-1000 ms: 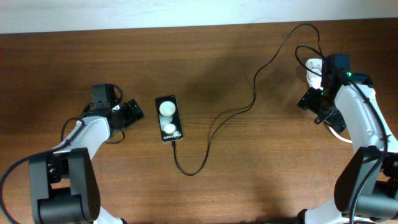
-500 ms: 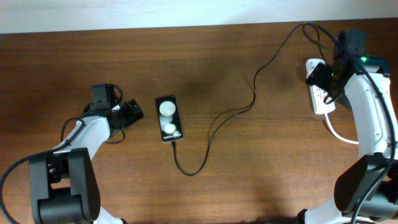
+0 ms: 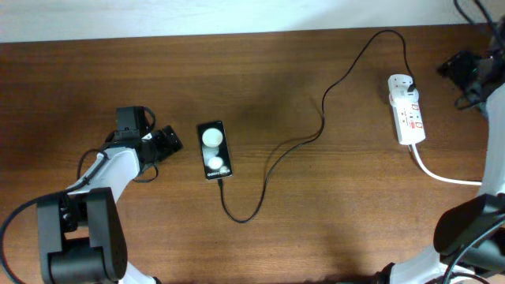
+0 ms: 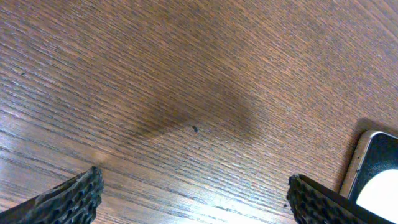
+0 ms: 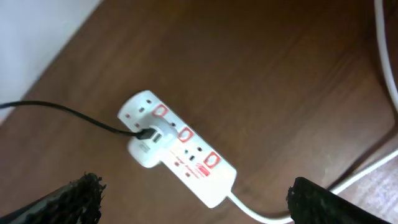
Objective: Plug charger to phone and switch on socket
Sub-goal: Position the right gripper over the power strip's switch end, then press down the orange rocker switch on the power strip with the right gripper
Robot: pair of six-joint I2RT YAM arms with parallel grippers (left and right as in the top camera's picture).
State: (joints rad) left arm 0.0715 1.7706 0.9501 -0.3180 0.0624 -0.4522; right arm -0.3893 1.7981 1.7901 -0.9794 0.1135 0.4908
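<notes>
1. The phone (image 3: 215,150) lies flat, screen up, left of the middle of the wooden worktop (image 3: 316,229).
2. The charger (image 3: 323,130) meets the phone's near end. It loops toward the near edge, then snakes to the far right corner and into the white adapter (image 3: 401,82).
3. The socket (image 3: 408,114) lies close to the right edge, and its thick white cord (image 3: 442,175) trails off that edge.
4. The left gripper (image 4: 194,198) sits just left of the phone, jaws spread wide, holding nothing.
5. The right gripper (image 5: 194,196) hangs at the right edge beside the socket, spread wide and empty.
</notes>
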